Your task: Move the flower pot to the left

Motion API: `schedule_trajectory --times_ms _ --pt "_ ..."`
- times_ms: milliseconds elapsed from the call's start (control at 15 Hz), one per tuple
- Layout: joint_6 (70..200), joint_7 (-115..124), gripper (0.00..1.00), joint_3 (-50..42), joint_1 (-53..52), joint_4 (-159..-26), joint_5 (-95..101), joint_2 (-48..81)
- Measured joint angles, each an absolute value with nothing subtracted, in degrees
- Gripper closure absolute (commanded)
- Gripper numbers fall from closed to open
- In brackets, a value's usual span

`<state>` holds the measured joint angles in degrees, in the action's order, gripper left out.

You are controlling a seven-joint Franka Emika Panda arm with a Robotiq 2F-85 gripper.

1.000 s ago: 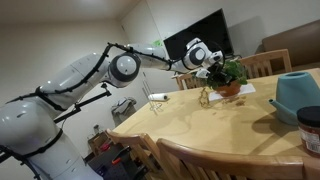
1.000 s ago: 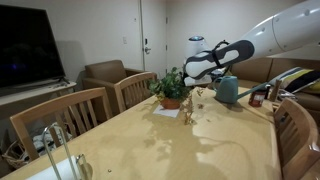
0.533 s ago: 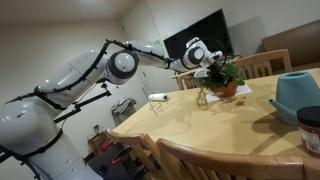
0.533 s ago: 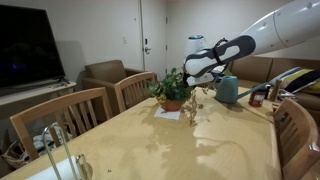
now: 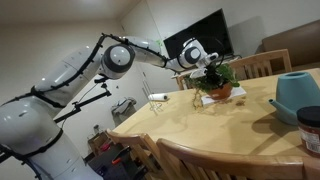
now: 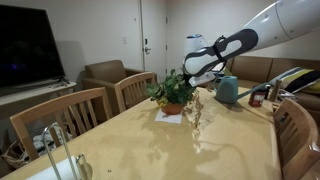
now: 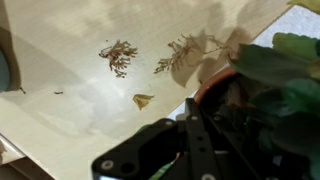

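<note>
The flower pot is a small terracotta-orange pot with a bushy green plant. It shows at the far side of the wooden table in both exterior views (image 5: 220,91) (image 6: 174,104). In the wrist view its orange rim (image 7: 214,86) and leaves fill the right side. My gripper (image 5: 207,70) (image 6: 191,84) reaches into the plant from above and is shut on the pot's rim. In the wrist view its dark fingers (image 7: 203,104) lie against the pot, and leaves partly hide the fingertips.
A teal-blue rounded container (image 5: 297,92) (image 6: 227,90) stands beyond the pot, with a dark-lidded jar (image 5: 311,128) near it. A white paper (image 6: 170,115) lies under the pot. Dried twigs (image 7: 118,56) (image 6: 193,108) lie on the table (image 5: 190,128). Wooden chairs (image 6: 75,112) line its edges.
The gripper and the flower pot have moved together along the table, away from the teal container. The pot is now leftward in one exterior view, and the arm's elbow has shifted with it.
</note>
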<state>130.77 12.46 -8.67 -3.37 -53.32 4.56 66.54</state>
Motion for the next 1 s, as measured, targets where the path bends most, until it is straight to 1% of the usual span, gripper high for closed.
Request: schedule_trajectory --times_ms 933,1000 --pt "129.5 11.32 0.99 -8.17 -8.54 -62.34 11.19 61.16" --pt "129.5 11.32 0.71 -8.14 -8.54 -62.54 11.19 61.04"
